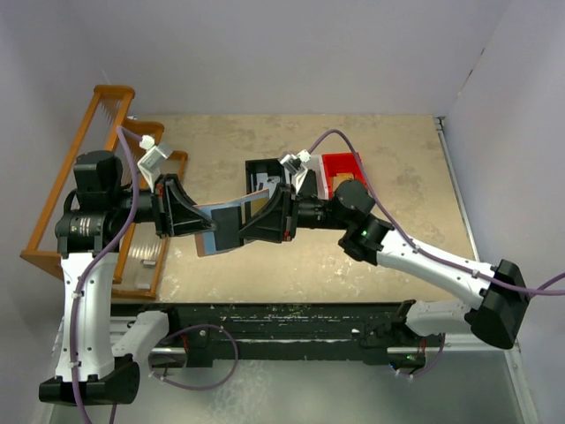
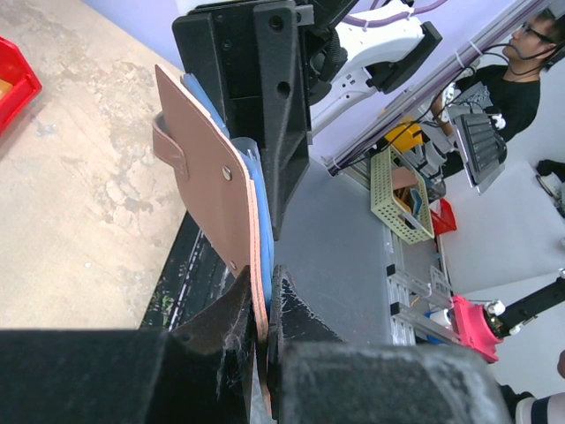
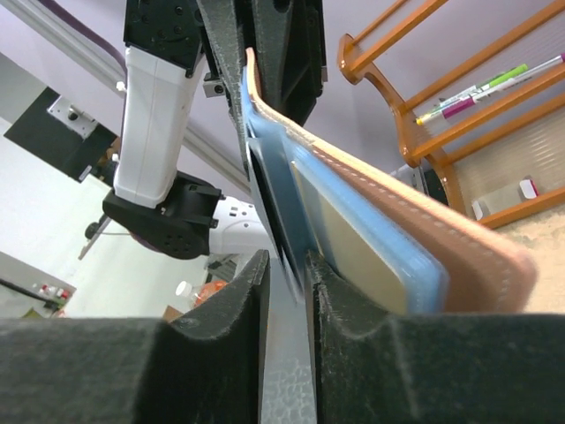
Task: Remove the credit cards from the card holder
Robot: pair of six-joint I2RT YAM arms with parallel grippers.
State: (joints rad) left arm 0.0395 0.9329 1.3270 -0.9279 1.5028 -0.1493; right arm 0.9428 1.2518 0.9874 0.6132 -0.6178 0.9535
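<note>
Only my left gripper holds the card holder (image 1: 215, 215) up above the table, between the grippers. My left gripper (image 1: 201, 221) is shut on its edge; the left wrist view shows the tan flap (image 2: 207, 177) and blue lining pinched in my left gripper (image 2: 262, 284). My right gripper (image 1: 249, 225) faces it from the other side. In the right wrist view my right gripper (image 3: 287, 261) has its jaws apart. The thin blurred edge of a dark credit card (image 3: 272, 199) runs down into the gap, close to one finger. A pale card (image 3: 353, 256) sits in the blue pocket of the card holder (image 3: 433, 221).
A wooden rack (image 1: 66, 181) stands along the left edge of the table, with markers on it (image 3: 481, 88). A black bin (image 1: 263, 170) and a red bin (image 1: 344, 166) sit behind the grippers. The black front rail (image 1: 282, 318) runs below them.
</note>
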